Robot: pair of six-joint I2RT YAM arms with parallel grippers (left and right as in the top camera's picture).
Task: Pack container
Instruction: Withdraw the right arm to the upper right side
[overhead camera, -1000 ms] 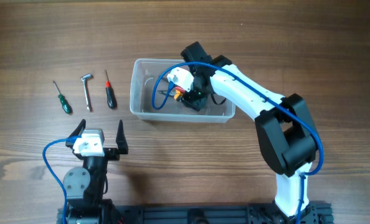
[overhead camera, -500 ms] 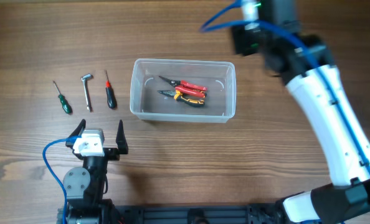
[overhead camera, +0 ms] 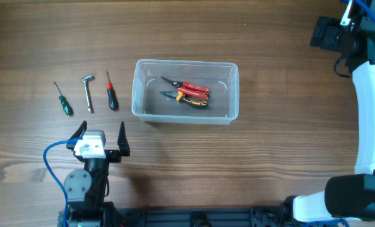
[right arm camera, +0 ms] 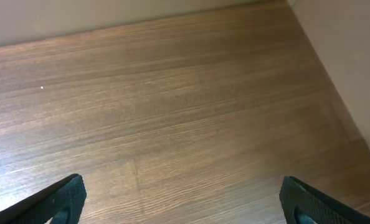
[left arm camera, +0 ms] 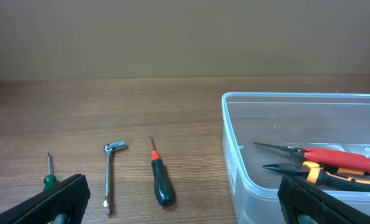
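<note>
Right gripper (right arm camera: 182,198), wide open and empty, has pulled well away from the container (overhead camera: 185,62), pliers (overhead camera: 194,87) now left inside.

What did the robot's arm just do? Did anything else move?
The right gripper lifted out of the container and swung away to the table's far right, now open and empty. The red pliers and orange pliers lie inside. The left gripper, green screwdriver, wrench and red screwdriver stayed put.
</note>
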